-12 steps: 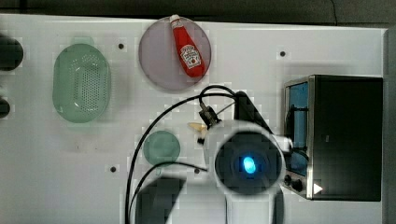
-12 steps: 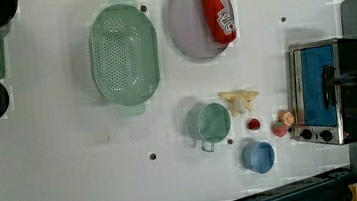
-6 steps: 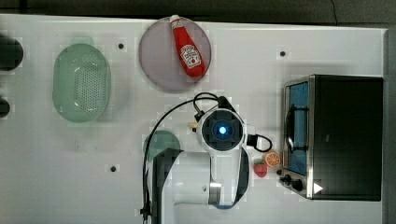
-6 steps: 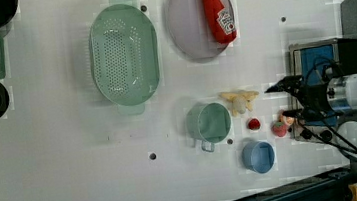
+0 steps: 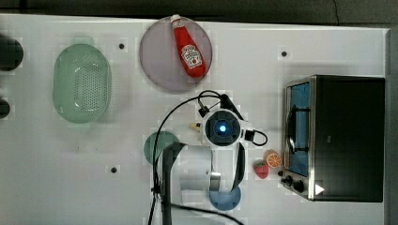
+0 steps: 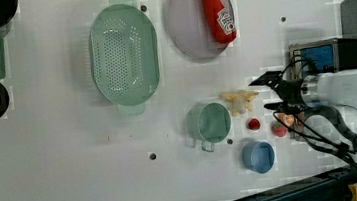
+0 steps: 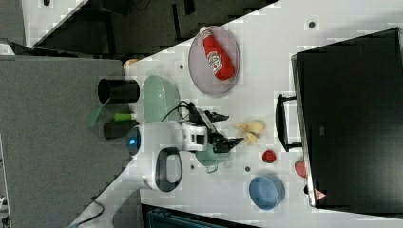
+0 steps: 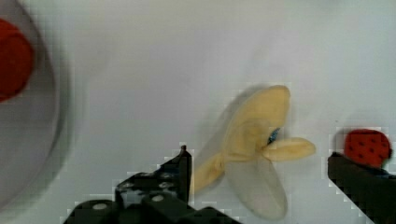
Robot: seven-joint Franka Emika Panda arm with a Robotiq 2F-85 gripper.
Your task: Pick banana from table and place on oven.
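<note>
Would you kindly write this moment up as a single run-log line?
phase: approach | gripper: open, above table | banana: on table, not grasped | oven: top bare

Behind the work surface there is a dark strip of floor point(image 5: 234, 6) along the far edge in the top view. In the right view, a large grey panel point(image 7: 52, 142) stands on the right view's left side, and black furniture point(image 7: 142, 23) is in shadow above it.
</note>
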